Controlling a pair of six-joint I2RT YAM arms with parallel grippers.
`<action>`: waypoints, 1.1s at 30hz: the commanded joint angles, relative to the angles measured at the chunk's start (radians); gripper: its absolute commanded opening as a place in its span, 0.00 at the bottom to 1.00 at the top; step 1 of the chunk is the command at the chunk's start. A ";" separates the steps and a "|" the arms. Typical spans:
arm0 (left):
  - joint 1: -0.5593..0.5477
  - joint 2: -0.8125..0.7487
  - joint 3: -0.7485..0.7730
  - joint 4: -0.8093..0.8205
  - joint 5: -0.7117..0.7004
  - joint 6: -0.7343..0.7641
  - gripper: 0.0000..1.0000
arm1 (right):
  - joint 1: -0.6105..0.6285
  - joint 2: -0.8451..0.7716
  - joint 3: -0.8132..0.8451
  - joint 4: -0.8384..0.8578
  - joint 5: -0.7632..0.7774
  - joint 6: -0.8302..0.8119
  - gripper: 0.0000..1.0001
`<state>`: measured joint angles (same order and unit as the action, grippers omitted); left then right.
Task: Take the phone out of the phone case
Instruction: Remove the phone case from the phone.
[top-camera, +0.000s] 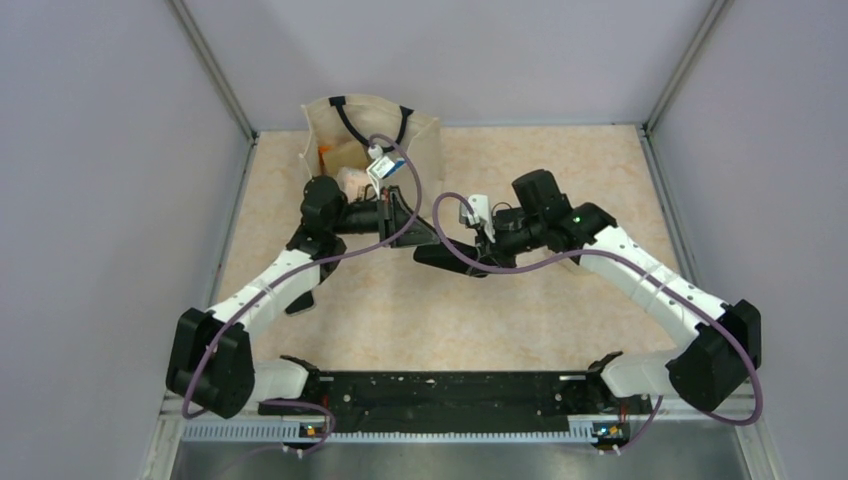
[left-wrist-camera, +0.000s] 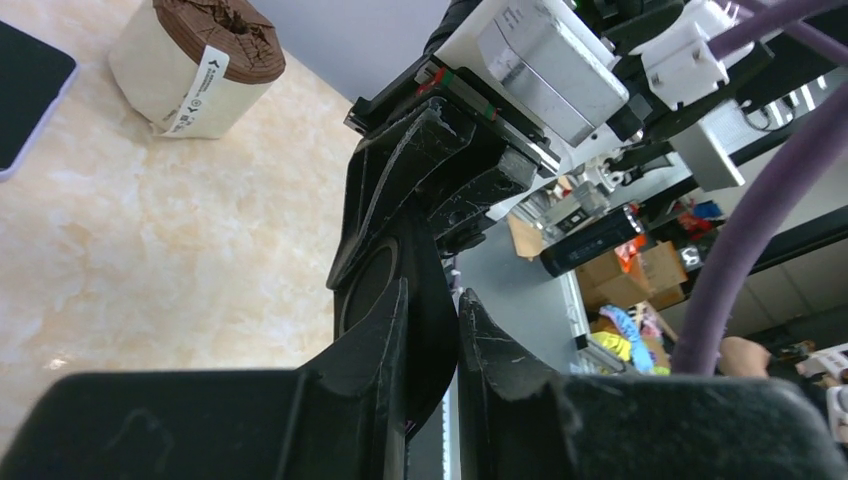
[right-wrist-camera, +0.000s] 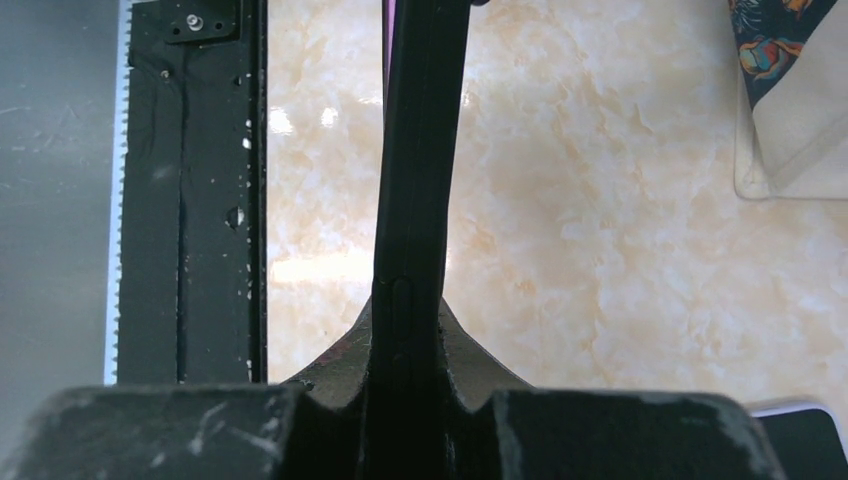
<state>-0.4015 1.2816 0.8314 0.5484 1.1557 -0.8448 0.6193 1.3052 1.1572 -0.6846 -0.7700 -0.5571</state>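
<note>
Currently clamped from both ends: black phone case (top-camera: 447, 256), held edge-on above the table, just in front of the cloth bag (top-camera: 425, 140). Left gripper (left-wrist-camera: 432, 335) pinched narrow on the case edge nearer the bag; right gripper (right-wrist-camera: 405, 335) squeezed tight on the opposite edge, farther from the bag. Cannot tell whether the phone sits inside.

Even overhead light is seen; tabletop (right-wrist-camera: 300, 268) glare is caught at nine o'clock, right gripper (right-wrist-camera: 405, 345) blurred at six
</note>
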 joint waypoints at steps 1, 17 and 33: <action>-0.019 0.057 -0.030 0.086 -0.044 -0.268 0.00 | 0.025 -0.064 0.045 0.193 0.012 -0.138 0.00; -0.053 0.131 -0.077 0.114 -0.088 -0.351 0.00 | 0.025 -0.078 0.071 0.161 0.041 -0.181 0.00; -0.074 0.170 -0.078 0.020 -0.133 -0.299 0.00 | 0.025 -0.079 0.097 0.132 0.020 -0.214 0.00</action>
<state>-0.4343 1.4036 0.7757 0.6846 1.1168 -1.1095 0.6189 1.2911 1.1572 -0.7856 -0.6201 -0.6922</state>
